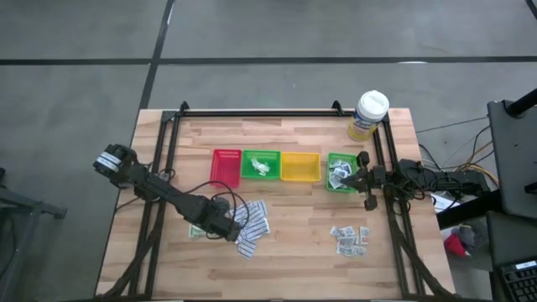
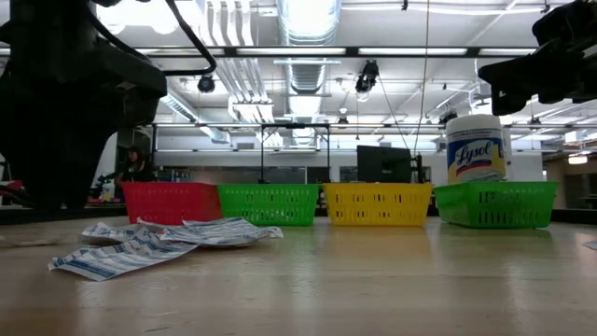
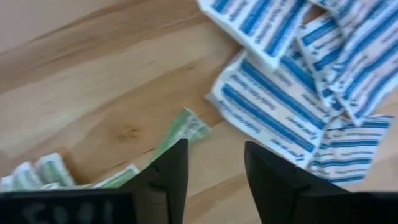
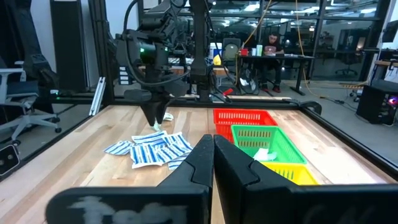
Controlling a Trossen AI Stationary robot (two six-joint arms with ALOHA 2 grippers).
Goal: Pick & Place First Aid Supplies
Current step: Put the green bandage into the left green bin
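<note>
Over the wooden table's (image 1: 285,252) seven o'clock area, I have my left gripper (image 1: 223,225) low with its two dark fingers (image 3: 168,180) spread and nothing between them, just beside the heap of long white blue-striped paper packets (image 1: 252,225) and the pale green-white sachets (image 1: 198,231). Out at three o'clock my right gripper (image 1: 361,159) hangs with jaws pressed together, empty, above the green plastic tray (image 1: 340,172); small grey-white square packets (image 1: 351,238) lie near five o'clock.
</note>
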